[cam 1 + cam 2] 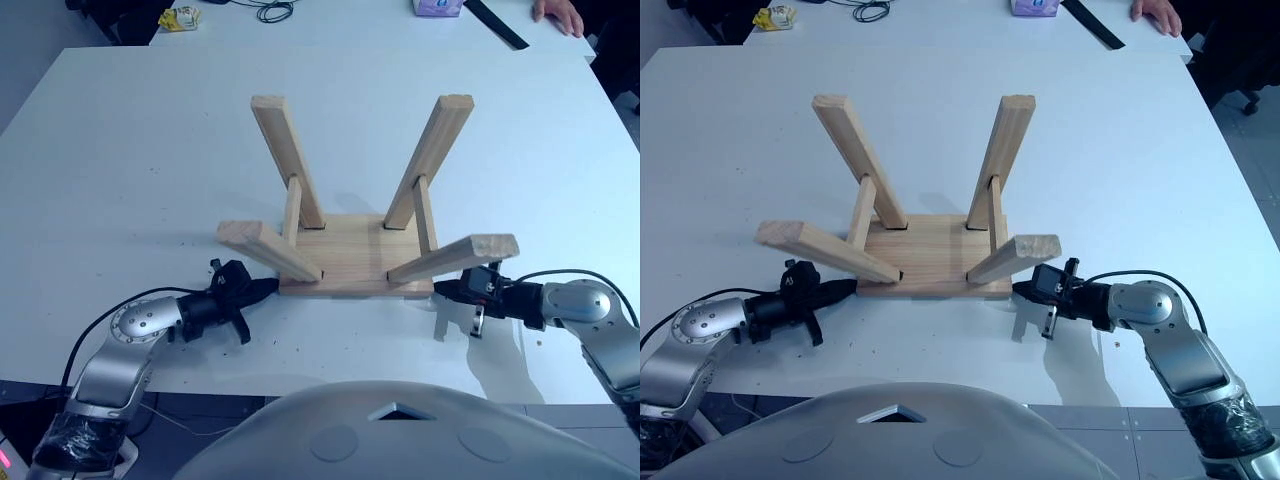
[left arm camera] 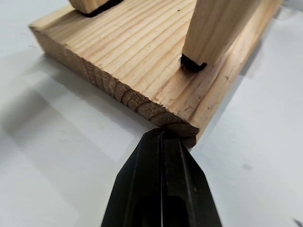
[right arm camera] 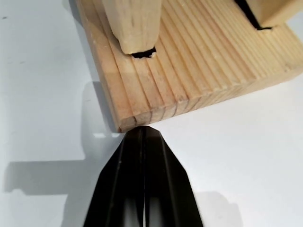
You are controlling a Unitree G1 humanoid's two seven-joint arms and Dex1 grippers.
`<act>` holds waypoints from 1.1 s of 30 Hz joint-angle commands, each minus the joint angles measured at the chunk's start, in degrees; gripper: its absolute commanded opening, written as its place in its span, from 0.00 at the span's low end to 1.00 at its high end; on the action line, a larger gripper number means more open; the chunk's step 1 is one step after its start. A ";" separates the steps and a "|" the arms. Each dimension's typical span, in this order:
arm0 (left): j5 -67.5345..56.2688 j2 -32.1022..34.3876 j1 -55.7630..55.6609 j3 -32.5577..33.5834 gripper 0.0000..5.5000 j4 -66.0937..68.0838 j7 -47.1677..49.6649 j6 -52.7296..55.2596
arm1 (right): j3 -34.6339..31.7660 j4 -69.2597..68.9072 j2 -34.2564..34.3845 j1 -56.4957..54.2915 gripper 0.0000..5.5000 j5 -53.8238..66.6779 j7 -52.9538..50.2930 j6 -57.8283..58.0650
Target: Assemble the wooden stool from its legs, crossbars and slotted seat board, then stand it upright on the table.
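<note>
**Head views.** The stool point(image 1: 350, 240) rests inverted on the bench point(image 1: 120, 150). Its seat board point(image 1: 350, 262) lies flat, and the four legs point(image 1: 290, 160) splay upward with crossbars point(image 1: 292, 212) between them. The board's long axis runs left to right. The left end effector point(image 1: 262, 288) meets its near left corner and the right end effector point(image 1: 447, 287) its near right corner, so the stool lies between and just ahead of both, neither arm nearer.

**Left wrist view.** The fingers point(image 2: 142, 189) are clenched together on nothing, tip touching the board's corner; a leg point(image 2: 215, 28) sits in its slot just beyond.

**Right wrist view.** The fingers point(image 3: 118, 189) are likewise pressed together and empty, tip at the opposite corner.

**Judgement.** Assembly looks complete; turning the stool upright remains, probably with a hold at both ends
</note>
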 commanded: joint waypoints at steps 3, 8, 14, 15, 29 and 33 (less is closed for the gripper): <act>-7.06 2.70 3.30 2.35 0.00 -8.08 -5.55 0.93 | -3.08 -8.68 -1.54 2.14 0.00 7.62 4.51 0.02; -11.76 4.91 6.09 5.86 0.00 -12.83 -7.77 3.43 | -5.84 -11.62 -2.33 2.88 0.00 9.86 5.11 1.54; -15.09 7.38 6.20 8.20 0.00 -16.95 -9.64 5.66 | -7.55 -15.78 -2.70 2.06 0.00 13.08 5.64 3.97; -15.71 7.65 5.46 8.99 0.00 -16.93 -9.82 6.06 | -8.05 -16.63 -2.71 1.60 0.00 14.13 5.70 4.79; -23.69 7.25 -5.87 15.19 0.00 -15.66 -10.08 11.94 | -13.08 -18.91 -2.35 -5.56 0.00 24.33 5.75 12.05; -24.87 6.55 -5.98 15.66 0.00 -16.78 -9.99 13.29 | -14.07 -18.48 -2.25 -7.02 0.00 25.72 5.84 12.98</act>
